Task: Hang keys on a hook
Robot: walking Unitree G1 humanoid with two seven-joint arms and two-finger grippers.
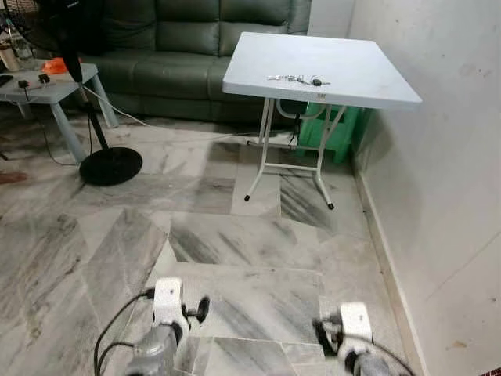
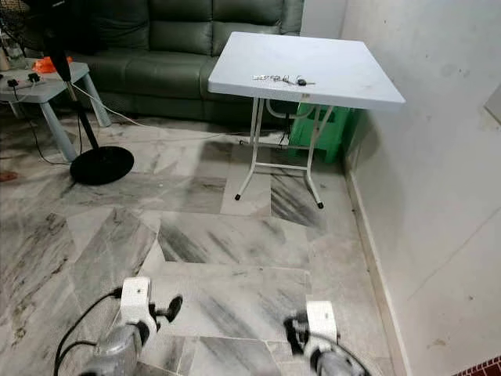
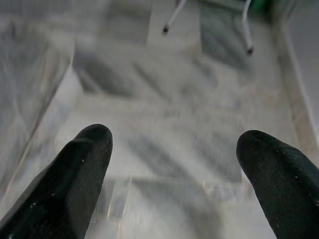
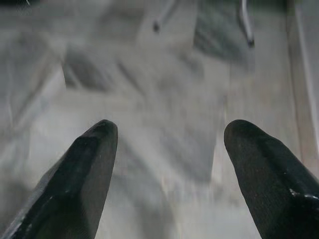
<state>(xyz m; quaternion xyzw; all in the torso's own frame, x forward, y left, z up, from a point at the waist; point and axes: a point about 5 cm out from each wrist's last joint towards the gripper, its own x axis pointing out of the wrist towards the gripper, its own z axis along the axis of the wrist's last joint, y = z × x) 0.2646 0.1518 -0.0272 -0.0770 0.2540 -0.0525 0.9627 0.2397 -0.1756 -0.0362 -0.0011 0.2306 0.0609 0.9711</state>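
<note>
A bunch of keys (image 1: 298, 79) lies on the white folding table (image 1: 352, 78) ahead, near its front edge. Both arms are held low over the marble floor, far short of the table. My left gripper (image 3: 174, 164) is open, its two black fingers (image 3: 75, 174) spread wide with only floor between them. My right gripper (image 4: 172, 159) is open too, with nothing between its fingers (image 4: 79, 174). The wrists show at the bottom of the head views, left (image 1: 168, 301) and right (image 1: 354, 321).
A white wall (image 1: 438, 172) runs along the right. A dark green sofa (image 1: 188, 47) stands behind the table, with a green stool (image 1: 340, 129) under it. A standing fan's base (image 1: 109, 166) and a cable lie at left, beside a small grey side table (image 1: 47, 90).
</note>
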